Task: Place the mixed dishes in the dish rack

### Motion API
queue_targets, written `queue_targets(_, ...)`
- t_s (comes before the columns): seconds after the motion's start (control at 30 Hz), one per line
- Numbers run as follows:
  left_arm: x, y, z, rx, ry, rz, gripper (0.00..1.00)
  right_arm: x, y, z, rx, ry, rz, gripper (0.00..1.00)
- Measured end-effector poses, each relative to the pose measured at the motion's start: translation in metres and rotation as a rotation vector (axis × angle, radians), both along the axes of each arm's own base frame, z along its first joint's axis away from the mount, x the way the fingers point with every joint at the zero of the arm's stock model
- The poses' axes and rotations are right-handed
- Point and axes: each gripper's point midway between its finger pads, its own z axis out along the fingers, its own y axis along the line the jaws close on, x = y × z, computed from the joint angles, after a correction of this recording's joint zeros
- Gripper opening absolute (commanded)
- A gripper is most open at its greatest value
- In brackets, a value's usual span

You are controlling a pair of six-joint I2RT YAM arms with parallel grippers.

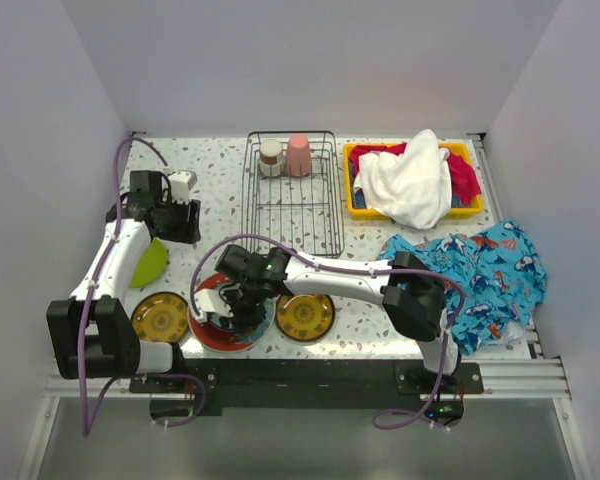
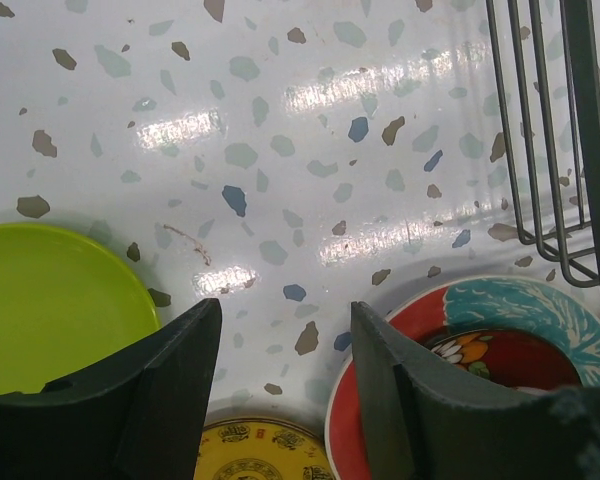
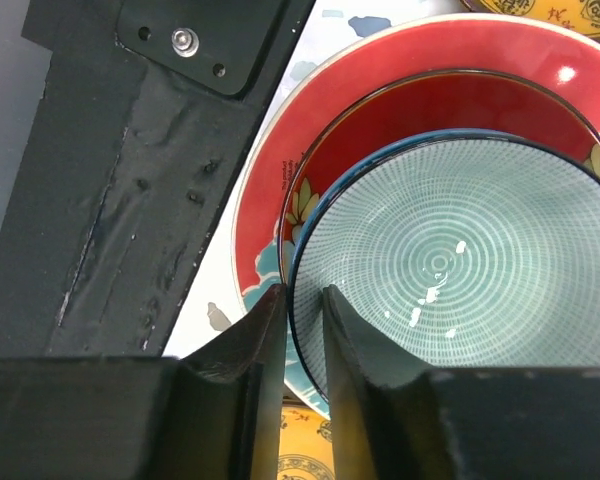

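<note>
Right gripper (image 3: 302, 300) pinches the rim of a round pale green bowl (image 3: 450, 270) on the red teal-rimmed plate (image 3: 420, 60); next, likely a lift to the dark wire dish rack (image 1: 293, 200). Left gripper (image 2: 286, 312) gapes empty.

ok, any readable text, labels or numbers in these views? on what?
No text is legible in any view.
On the red plate: a tiny line of print along the inner rim, too small to read.
On the amber plate: printed marks around the rim, possibly characters, too blurred to tell.
On the teal bowl: line pattern only, no text.
</note>
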Motion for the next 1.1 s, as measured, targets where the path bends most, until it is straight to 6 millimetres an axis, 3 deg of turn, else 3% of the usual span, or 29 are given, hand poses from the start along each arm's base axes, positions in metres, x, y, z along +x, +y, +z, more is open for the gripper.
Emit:
queue_targets(0.07, 0.0, -0.001, 0.0, -0.004, 0.003, 0.002, 0.59, 0.0, 0.001, 0.001, 0.003, -0.001, 0.002, 0.06)
queue_targets(0.27, 0.0, -0.002, 0.0, -0.013, 0.003, -0.001, 0.59, 0.003, 0.005, 0.007, 0.018, -0.013, 0.002, 0.0)
queue_targets(0.57, -0.001, -0.006, 0.0, -0.032, 0.003, -0.014, 0.6, 0.001, 0.001, 0.008, 0.001, -0.009, 0.008, 0.0)
queue_targets(0.7, -0.001, -0.007, 0.0, -0.037, 0.005, -0.017, 0.6, 0.0, -0.001, 0.007, -0.008, -0.001, 0.001, 0.06)
queue_targets(0.83, -0.001, -0.008, 0.0, -0.04, 0.005, -0.019, 0.6, 0.0, -0.001, 0.007, -0.012, 0.006, -0.009, 0.22)
queue_targets(1.1, -0.002, -0.01, 0.001, -0.049, 0.005, -0.025, 0.6, -0.004, -0.006, 0.006, -0.044, 0.039, -0.045, 0.22)
